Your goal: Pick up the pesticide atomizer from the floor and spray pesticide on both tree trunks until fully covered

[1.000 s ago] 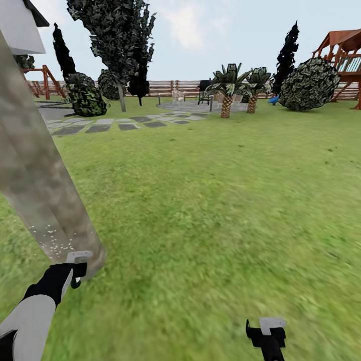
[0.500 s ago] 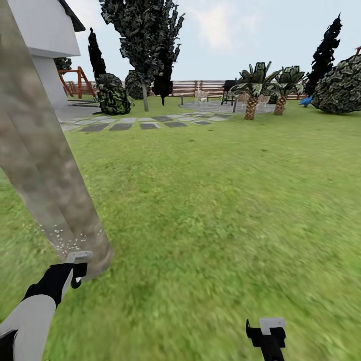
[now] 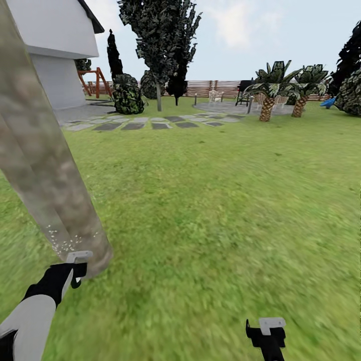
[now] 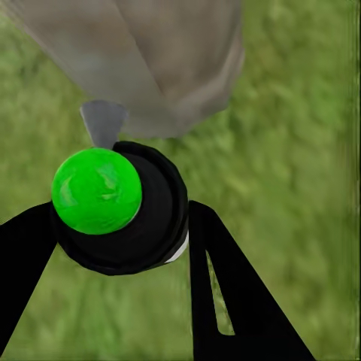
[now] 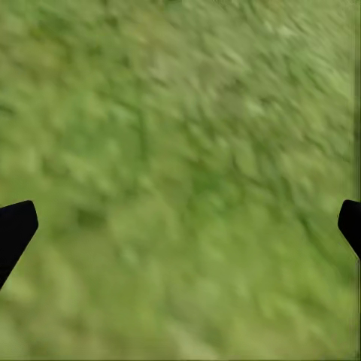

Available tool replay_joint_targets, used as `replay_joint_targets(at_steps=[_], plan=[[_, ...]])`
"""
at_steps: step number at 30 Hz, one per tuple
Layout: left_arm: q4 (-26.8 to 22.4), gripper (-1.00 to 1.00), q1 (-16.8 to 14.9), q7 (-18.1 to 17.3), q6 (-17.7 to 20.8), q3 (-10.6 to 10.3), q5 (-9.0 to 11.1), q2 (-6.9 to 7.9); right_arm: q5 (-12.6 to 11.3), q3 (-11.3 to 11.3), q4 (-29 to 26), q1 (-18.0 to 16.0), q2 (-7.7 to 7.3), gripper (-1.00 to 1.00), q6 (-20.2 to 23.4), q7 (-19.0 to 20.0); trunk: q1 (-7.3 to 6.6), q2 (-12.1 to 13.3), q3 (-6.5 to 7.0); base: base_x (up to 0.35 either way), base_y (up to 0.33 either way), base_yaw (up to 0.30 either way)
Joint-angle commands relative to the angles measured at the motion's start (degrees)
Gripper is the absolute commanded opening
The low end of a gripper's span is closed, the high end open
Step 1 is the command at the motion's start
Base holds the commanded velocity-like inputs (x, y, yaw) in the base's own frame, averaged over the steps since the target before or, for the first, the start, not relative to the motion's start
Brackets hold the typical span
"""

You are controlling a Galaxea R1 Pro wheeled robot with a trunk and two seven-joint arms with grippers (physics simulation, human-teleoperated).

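Our left gripper (image 4: 120, 233) pinches the pesticide atomizer (image 4: 113, 207), aimed at the near tree trunk (image 3: 45, 170); white pesticide specks (image 3: 67, 240) dot only its base, so we judge most of this trunk, and the second tree, remain; our right gripper (image 5: 180, 226) hangs spread over grass (image 3: 225, 200).

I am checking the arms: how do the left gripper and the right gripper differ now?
The left gripper is shut on the atomizer and points at the trunk, where white specks show; the right gripper is open, holds nothing and faces bare grass. Both have black fingers.
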Motion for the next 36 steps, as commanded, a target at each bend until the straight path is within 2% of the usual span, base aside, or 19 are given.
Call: replay_joint_targets(at_steps=[1, 7, 23, 24, 27, 31, 35, 36], plan=[[-0.01, -1.00, 0.00, 0.00, 0.00, 0.00, -0.01, 0.00, 0.01, -0.01, 0.01, 0.00, 0.00, 1.00, 0.00, -0.02, 0.00, 0.00, 0.00, 0.098, -0.264, 0.001], [-0.02, -1.00, 0.00, 0.00, 0.00, 0.06, -0.01, 0.01, 0.02, 0.00, 0.01, 0.00, 0.00, 1.00, 0.00, -0.05, 0.00, 0.00, 0.00, 0.097, -0.264, 0.055], [-0.02, -1.00, -0.01, -0.02, 0.00, 0.13, 0.01, 0.38, -0.04, -0.07, -0.06, 0.00, -0.06, 1.00, 0.00, -0.07, 0.00, 0.00, 0.00, 0.132, -0.249, 0.270], [-0.01, -1.00, 0.00, -0.04, 0.00, 0.18, 0.05, 0.45, -0.06, -0.08, -0.07, 0.00, -0.07, 1.00, 0.00, -0.07, 0.00, 0.00, 0.00, 0.190, -0.122, 0.277], [-0.63, -1.00, -0.06, -0.14, -0.03, 2.65, 0.19, 0.68, -0.07, -0.09, -0.09, 0.00, -0.09, 1.00, 0.00, -0.08, 0.00, 0.00, 0.00, 0.039, -0.024, 0.277], [-3.41, -1.00, -0.62, -1.27, 0.57, 2.59, 0.16, 0.84, -0.07, -0.09, -0.08, 0.00, -0.09, 1.00, 0.00, -0.08, 0.00, 0.00, 0.00, 0.003, -0.002, 0.277], [-3.95, -1.00, -0.99, -2.45, 0.81, 2.38, 0.01, 0.82, -0.07, -0.09, -0.08, 0.00, -0.10, 1.00, 0.00, -0.08, 0.00, 0.00, 0.00, 0.000, 0.000, 0.214], [-4.02, -1.00, -2.09, -2.52, 1.65, 2.31, -0.06, 0.55, -0.07, -0.09, -0.10, 0.00, -0.11, 1.00, 0.00, -0.08, 0.00, 0.00, 0.00, 0.000, 0.000, 0.035]])
